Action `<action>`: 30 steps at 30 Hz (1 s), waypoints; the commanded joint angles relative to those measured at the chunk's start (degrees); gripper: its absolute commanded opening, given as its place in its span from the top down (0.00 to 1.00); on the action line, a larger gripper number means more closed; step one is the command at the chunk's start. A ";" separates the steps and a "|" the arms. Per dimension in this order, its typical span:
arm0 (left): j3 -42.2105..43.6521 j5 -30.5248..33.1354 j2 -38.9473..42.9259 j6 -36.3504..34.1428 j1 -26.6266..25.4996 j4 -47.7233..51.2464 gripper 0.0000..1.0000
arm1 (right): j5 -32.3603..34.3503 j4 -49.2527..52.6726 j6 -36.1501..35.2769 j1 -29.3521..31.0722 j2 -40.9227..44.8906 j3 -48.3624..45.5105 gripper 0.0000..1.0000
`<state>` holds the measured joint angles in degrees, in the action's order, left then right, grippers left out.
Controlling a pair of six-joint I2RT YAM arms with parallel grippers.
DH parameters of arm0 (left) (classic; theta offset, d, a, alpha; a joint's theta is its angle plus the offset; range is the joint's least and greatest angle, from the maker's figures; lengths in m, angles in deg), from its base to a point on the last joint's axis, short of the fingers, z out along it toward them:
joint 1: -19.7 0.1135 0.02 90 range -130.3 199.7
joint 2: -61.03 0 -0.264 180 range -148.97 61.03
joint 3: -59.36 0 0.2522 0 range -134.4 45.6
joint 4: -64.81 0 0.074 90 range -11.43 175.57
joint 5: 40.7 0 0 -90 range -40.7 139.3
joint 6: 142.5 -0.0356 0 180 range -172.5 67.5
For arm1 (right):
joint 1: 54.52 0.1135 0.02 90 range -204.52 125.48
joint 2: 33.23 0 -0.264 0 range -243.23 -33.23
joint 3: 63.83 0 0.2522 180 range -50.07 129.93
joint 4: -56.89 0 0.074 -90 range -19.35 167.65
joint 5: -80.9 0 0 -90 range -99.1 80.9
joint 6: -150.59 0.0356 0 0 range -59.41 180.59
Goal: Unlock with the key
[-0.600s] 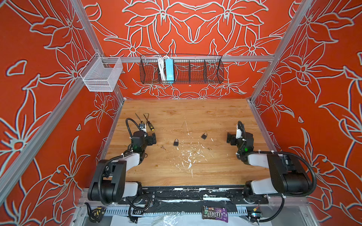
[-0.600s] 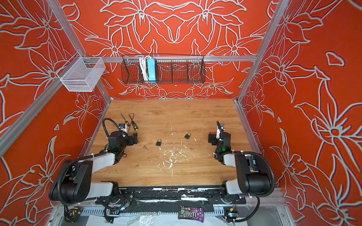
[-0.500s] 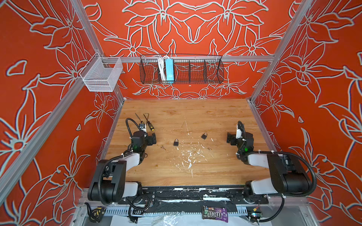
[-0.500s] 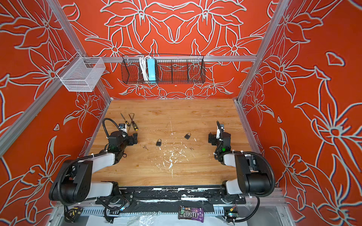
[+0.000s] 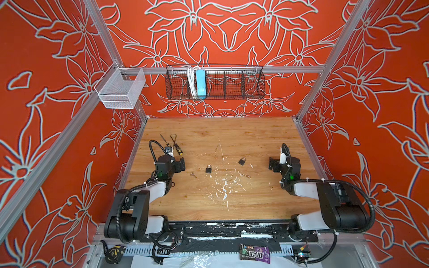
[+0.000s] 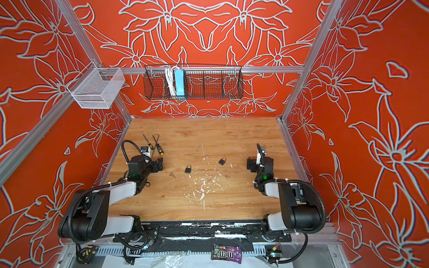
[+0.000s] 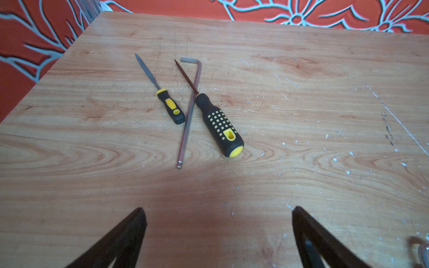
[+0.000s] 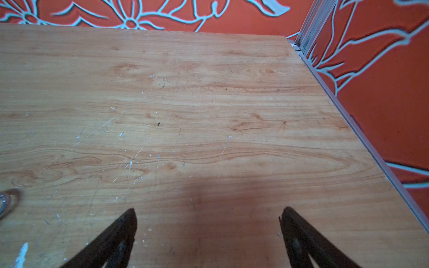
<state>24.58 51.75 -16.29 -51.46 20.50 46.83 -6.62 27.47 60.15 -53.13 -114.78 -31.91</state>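
Beyond left gripper (image 7: pixel 218 208), screwdriver (image 7: pixel 219 123) crossing hex key (image 7: pixel 185 132), small tool (image 7: pixel 169 105) beside

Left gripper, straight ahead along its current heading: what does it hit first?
Probably the larger screwdriver, handle end first; the hex key ends just beside that line. The left gripper is open; its height is unclear, so it might pass above.

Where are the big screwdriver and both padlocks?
big screwdriver (image 7: pixel 219 123): left wrist view, handle.
padlock nearer left arm (image 5: pixel 208 170): in a top view, body.
padlock nearer right arm (image 5: pixel 241 162): in a top view, body.
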 commanded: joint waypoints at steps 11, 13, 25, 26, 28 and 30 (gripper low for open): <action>-1.09 -0.04 -0.29 -0.69 0.16 0.23 0.03 | -0.78 -1.12 -0.64 0.00 0.61 0.98 0.03; -1.05 -0.02 -0.25 -0.69 0.12 0.28 0.03 | -0.80 -1.12 -0.69 0.01 0.61 0.92 0.02; -2.36 1.19 1.75 0.08 0.10 3.51 0.03 | -0.79 -1.42 -0.74 0.00 0.85 0.72 0.02; -3.02 1.61 2.36 0.27 0.16 5.10 0.03 | -0.76 -1.49 -0.69 0.02 0.88 0.61 0.03; -4.04 1.44 3.51 0.29 0.13 7.67 0.03 | -0.20 -0.01 -0.30 0.02 2.28 0.90 0.03; -4.06 1.06 4.99 0.28 0.13 9.07 0.03 | 0.94 3.52 0.22 -0.01 4.72 1.72 0.02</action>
<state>21.72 52.52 -13.88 -51.22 20.50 52.66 -6.54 28.68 60.19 -53.13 -113.45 -31.89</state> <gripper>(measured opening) 0.975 0.975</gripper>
